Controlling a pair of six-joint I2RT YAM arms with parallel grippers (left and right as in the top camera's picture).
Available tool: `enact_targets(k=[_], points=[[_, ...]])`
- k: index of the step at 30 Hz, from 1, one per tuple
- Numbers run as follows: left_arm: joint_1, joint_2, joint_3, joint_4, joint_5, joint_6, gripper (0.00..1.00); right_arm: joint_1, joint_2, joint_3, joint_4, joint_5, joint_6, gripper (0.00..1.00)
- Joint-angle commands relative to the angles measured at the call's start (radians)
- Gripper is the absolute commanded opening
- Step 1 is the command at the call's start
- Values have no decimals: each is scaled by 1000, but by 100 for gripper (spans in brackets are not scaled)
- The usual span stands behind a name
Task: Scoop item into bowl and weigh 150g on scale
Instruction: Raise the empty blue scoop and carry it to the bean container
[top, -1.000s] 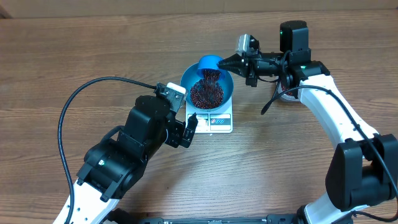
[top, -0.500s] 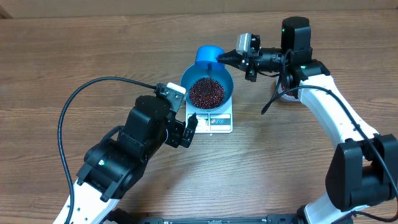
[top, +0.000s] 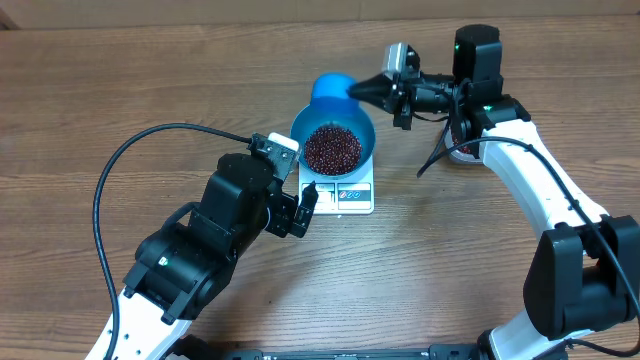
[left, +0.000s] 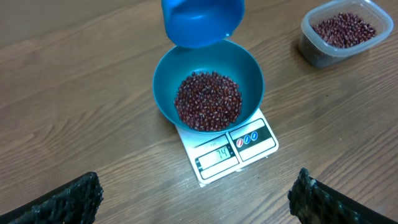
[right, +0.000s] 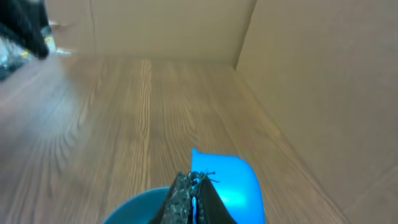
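The teal bowl (left: 166, 93) sits on the white scale (left: 258, 144), near the middle of the worktop (top: 120, 80) and a bit toward its far edge. A heap of red-brown beans (left: 208, 101) lies in the bottom of the bowl. It covers the bottom, but the bowl is far from full.

The right hand (top: 372, 91) is clamped on the handle of a small blue scoop (left: 200, 22). The scoop hangs tipped just over the far rim of the bowl. I cannot see inside it, but no beans are falling from it.

The left hand (top: 298, 208) waits just beside the near left corner of the scale. Its fingers are wide apart and hold nothing.

The little screen (left: 214, 155) on the scale seems to read 74. So I think the job is about half done. Some beans are in and are being weighed, but more are needed to reach the goal.

A clear tub (left: 309, 26) with more beans stands apart from the scale, toward the right edge of the worktop. I think the scoop must go there next for another load.
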Motion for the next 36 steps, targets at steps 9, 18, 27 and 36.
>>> enact_targets(k=[9, 18, 27, 36], points=[[5, -3, 4, 4, 9, -10, 99, -7, -35, 11, 413, 55, 855, 4], [5, -3, 4, 4, 8, -10, 100, -134, -35, 11, 397, 273, 1128, 4], [5, -3, 4, 4, 9, -10, 99, -359, -35, 11, 236, 171, 1059, 4], [5, -3, 4, 4, 9, -10, 99, -521, -35, 11, 37, 166, 881, 4]])
